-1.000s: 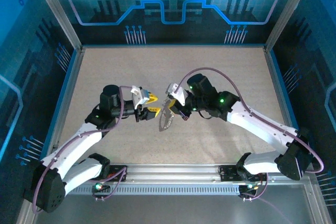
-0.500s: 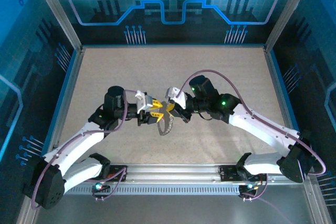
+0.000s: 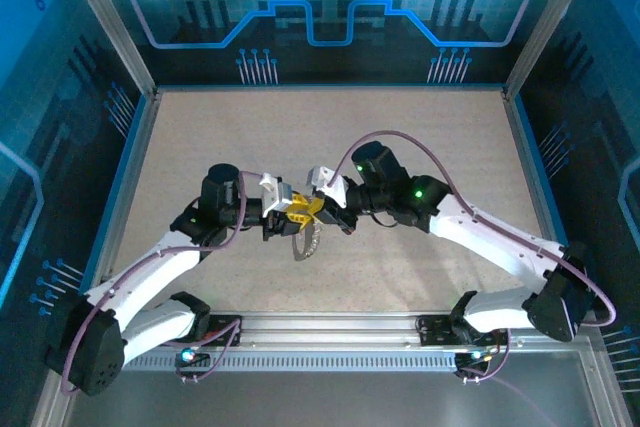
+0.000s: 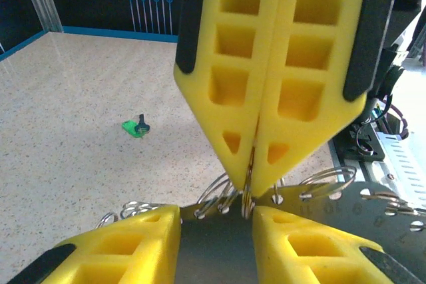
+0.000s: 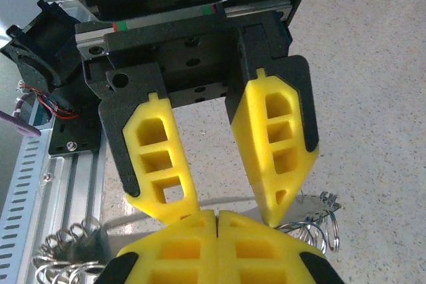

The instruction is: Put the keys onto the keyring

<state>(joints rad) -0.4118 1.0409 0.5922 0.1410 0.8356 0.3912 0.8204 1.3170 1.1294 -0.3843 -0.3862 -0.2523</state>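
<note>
While the right hand (image 4: 251, 166) pinches the keyring (image 3: 306, 239), the left hand (image 5: 226, 215) gapes beside it. Floppy, slippery wire, I'd judge; grip its rim.

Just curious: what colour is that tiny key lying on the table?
The key is green; the left wrist view shows it best.

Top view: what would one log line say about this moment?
right gripper: shut on keyring | left gripper: open around right gripper | green key: loose on table
</note>
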